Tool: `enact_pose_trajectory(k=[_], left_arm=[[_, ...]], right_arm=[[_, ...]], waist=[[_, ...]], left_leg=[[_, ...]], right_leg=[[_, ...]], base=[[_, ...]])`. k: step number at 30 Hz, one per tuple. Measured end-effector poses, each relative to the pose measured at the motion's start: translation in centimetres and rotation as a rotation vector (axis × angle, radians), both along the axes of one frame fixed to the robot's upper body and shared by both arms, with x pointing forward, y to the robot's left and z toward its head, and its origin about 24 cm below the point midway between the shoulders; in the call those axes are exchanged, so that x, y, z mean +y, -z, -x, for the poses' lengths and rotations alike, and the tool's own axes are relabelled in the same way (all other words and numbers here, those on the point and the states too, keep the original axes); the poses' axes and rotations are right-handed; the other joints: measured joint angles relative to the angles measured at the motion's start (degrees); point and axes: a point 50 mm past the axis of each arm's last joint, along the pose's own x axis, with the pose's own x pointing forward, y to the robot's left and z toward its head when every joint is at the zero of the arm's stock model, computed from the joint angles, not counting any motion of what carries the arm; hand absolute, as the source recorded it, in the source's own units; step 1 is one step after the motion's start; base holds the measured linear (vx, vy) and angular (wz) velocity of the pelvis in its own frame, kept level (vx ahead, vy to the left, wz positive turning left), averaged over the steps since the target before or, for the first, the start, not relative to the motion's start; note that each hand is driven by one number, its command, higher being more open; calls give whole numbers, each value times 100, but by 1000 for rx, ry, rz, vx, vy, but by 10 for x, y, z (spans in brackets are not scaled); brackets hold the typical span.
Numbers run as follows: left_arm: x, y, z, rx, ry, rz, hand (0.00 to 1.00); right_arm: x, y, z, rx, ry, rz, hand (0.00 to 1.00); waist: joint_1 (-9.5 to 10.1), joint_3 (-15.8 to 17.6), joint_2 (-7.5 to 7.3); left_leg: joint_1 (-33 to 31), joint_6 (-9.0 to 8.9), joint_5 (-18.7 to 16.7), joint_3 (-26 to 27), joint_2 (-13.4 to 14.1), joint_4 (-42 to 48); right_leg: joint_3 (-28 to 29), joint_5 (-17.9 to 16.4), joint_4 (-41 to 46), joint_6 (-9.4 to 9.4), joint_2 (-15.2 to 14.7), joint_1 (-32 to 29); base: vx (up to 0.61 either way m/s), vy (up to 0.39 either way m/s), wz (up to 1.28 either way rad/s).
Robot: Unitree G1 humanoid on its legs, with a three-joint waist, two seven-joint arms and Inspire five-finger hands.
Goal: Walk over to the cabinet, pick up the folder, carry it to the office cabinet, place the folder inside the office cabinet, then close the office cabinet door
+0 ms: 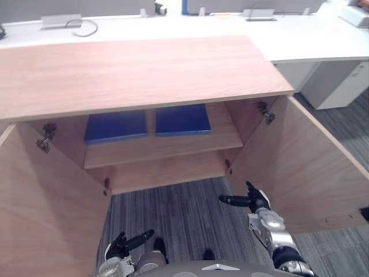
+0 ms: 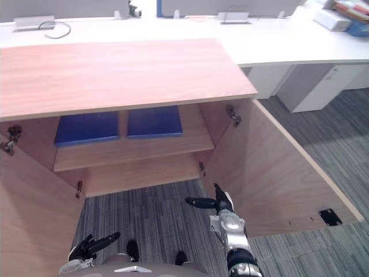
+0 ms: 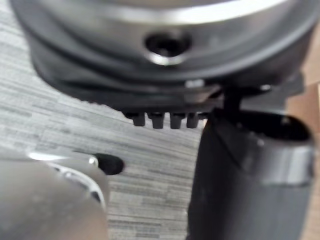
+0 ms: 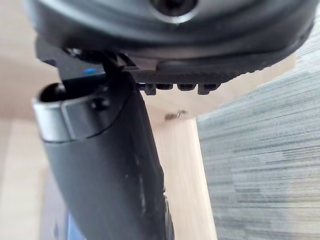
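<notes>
Two blue folders lie flat side by side on the upper shelf of the open wooden office cabinet: one on the left, one on the right. My right hand hovers low in front of the cabinet, just inside the open right door, fingers straight and holding nothing. My left hand hangs low by the open left door, also open and holding nothing. In the right wrist view the thumb points toward the cabinet's wood.
Both cabinet doors stand wide open to either side. A white desk runs behind the cabinet, with cables and small devices on it. A white drawer unit stands at the right. Grey carpet lies in front.
</notes>
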Motion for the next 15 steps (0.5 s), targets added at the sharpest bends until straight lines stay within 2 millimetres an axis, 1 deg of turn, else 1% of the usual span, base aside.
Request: enact_pose_trajectory(k=[2,4,6,7,9,10,12,14,15], left_arm=[[-3,1,2,9,-5,-3,100],[-7,2,2,18,17,-8,100],[-13,3,4,31,26,-4,100],[-14,4,4,37,26,-3,100],[-18,6,5,54,31,-5,100],[-18,6,6,61,29,-5,100],[-19,8,10,78,20,-2,100],[-20,9,11,86,21,3,100],[-21,9,13,93,23,8,100]], right_arm=[[-2,15,31,65,146,-38,100],[-4,26,54,133,235,-49,100],[-7,43,92,266,349,-55,100],[-7,47,102,304,382,-63,100],[-5,60,144,434,565,-133,100],[-4,62,153,458,612,-152,100],[2,68,183,528,772,-228,100],[7,69,196,547,843,-262,100],[10,69,199,546,883,-287,100]], waist=[[-56,-115,-6],[-92,-132,3],[-202,-195,30],[-208,-198,37],[-204,-218,75],[-202,-210,88],[-234,-206,139],[-265,-210,164],[-308,-205,165]], left_leg=[[202,0,0,210,-22,-159],[356,3,3,298,-52,-256],[551,17,62,373,-130,-503],[602,19,77,387,-179,-564],[822,32,146,432,-223,-793],[884,45,159,455,-240,-829],[1126,48,172,516,-303,-961],[1247,42,170,539,-313,-1018],[1296,16,169,548,-312,-1086]], right_leg=[[211,75,-125,22,-6,77],[314,88,-152,36,-17,140],[379,106,-230,63,-23,203],[397,109,-242,69,-30,225],[472,139,-333,83,-51,352],[494,142,-329,86,-55,387],[536,145,-376,90,-73,570],[550,145,-410,92,-88,667],[553,141,-412,89,-94,685]], base=[[14,32,-53],[-11,38,-36],[-22,28,-19],[-5,35,-14],[1,45,-13],[8,38,-14],[2,53,-15],[-7,22,-8],[-24,16,-6]])
